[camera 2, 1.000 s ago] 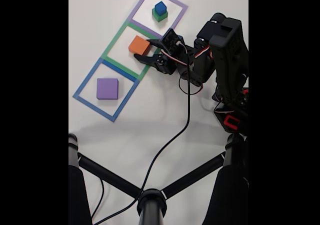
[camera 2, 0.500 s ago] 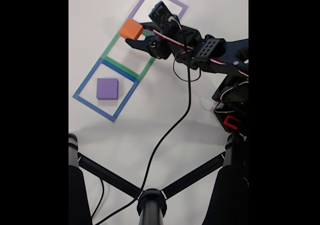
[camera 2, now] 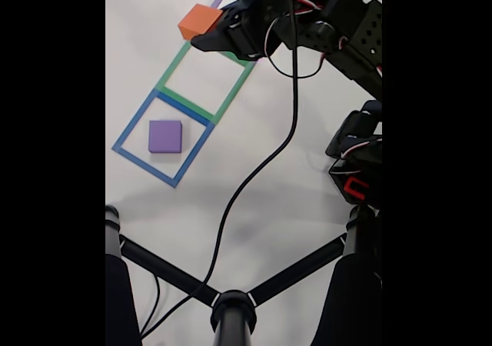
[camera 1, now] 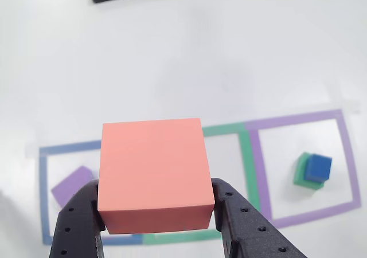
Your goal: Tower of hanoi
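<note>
Salmon-orange block (camera 1: pixel 153 175) is clamped in the pincer (camera 1: pixel 156 218), carried mid-transfer above the desk (camera 1: pixel 172 69); next, lowering onto purple block (camera 1: pixel 73 186), lower left, is called for

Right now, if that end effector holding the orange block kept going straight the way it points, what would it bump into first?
Probably bare white table. The end effector grips the salmon-orange block and points down past the green tape outline; depth is unclear.

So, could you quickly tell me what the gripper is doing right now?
Gripper: closed on the salmon-orange block, held above the table.
</note>
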You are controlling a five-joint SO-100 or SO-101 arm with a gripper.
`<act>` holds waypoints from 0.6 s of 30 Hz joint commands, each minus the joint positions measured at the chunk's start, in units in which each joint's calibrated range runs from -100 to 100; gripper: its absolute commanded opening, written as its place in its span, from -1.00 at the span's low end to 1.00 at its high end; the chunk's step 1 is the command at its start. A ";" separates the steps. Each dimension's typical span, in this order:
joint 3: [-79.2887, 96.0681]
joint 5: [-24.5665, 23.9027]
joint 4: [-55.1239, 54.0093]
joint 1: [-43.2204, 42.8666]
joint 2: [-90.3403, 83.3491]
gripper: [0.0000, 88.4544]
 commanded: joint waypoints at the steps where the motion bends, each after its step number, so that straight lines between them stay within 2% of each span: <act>1: -8.82 -0.60 9.91 -3.69 -4.68 -0.76; 4: -10.37 -0.60 13.47 -5.75 -6.92 -0.76; 11: -10.37 3.08 18.09 -10.10 -12.53 -0.76; 15: -9.64 6.57 18.98 -12.23 -13.41 -0.76; 18: -4.92 10.98 16.47 -13.15 -14.13 -0.77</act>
